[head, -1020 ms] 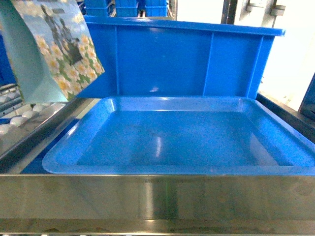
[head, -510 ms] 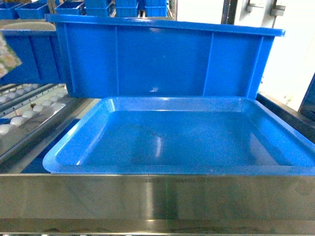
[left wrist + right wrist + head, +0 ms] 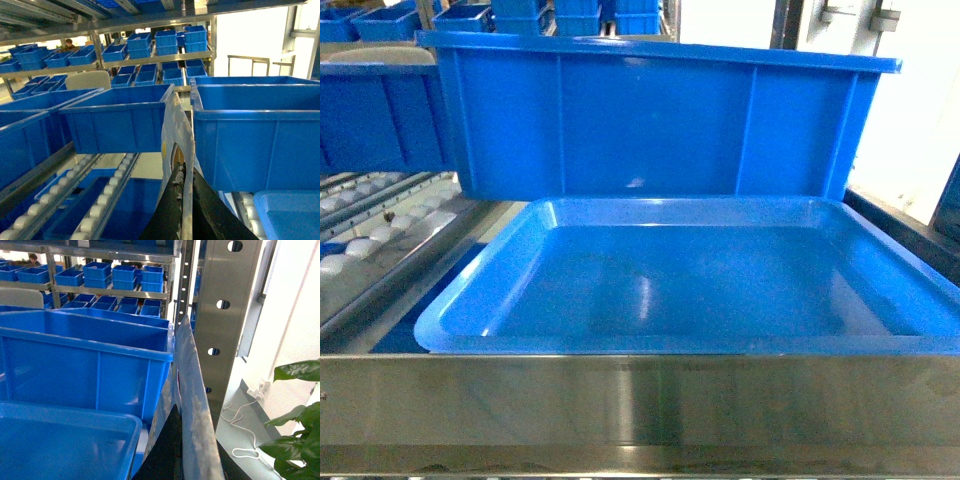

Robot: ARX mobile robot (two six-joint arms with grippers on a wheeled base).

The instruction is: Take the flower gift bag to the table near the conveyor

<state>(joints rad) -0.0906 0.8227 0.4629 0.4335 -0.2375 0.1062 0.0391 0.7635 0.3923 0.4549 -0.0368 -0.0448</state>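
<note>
The flower gift bag [image 3: 175,125] shows only in the left wrist view, as a thin white edge with a yellow flower spot. It rises between my left gripper's [image 3: 182,172] black fingers, which are shut on it. It hangs over the conveyor [image 3: 100,200], whose white-wheeled roller tracks also run along the left of the head view [image 3: 370,235]. My right gripper [image 3: 187,425] is shut on a paper panel with a blue-and-white cloudy print [image 3: 192,390], beside a steel post. Neither gripper nor the bag appears in the head view. The table is out of view.
A shiny blue tray [image 3: 470,300] lies in front of me behind a steel rail [image 3: 640,400]. A large blue bin [image 3: 660,120] stands behind it, and more bins [image 3: 120,120] fill the racks. A perforated steel post [image 3: 225,315] and a green plant [image 3: 300,405] stand at the right.
The flower gift bag was at the upper left of the head view a second ago. It slid off the left edge and is now gone from that view. The tray and bin have barely shifted.
</note>
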